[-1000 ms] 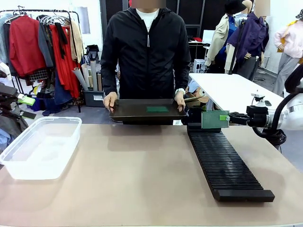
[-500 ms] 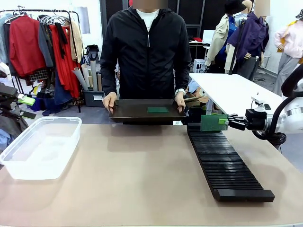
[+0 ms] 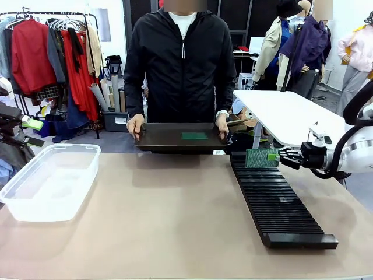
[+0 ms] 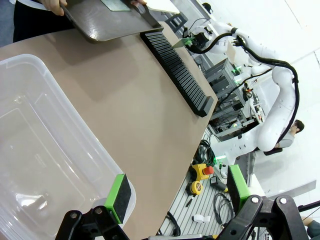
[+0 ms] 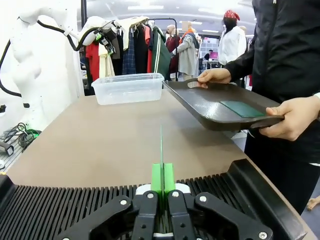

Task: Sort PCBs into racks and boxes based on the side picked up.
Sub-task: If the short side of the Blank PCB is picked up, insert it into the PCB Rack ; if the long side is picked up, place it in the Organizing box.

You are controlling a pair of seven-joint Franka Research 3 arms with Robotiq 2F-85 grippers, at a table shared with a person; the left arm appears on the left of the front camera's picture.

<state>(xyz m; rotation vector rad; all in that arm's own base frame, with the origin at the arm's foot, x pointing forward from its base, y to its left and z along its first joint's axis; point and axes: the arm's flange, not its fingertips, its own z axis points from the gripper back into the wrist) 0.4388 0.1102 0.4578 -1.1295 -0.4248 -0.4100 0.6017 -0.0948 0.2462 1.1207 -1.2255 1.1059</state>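
a thin green rectangular circuit board (image 3: 260, 158) is clamped upright by the right fingers (image 5: 157, 180) at the far end of the long black slotted rack (image 3: 280, 204), its long axis parallel to the slots.

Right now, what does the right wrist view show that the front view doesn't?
Wrist view: the held PCB edge-on, pinched in the right end effector, slots of the rack either side. Front view: that PCB's broad face and the rack's whole length. Both: the tray with a second PCB, and the tub.
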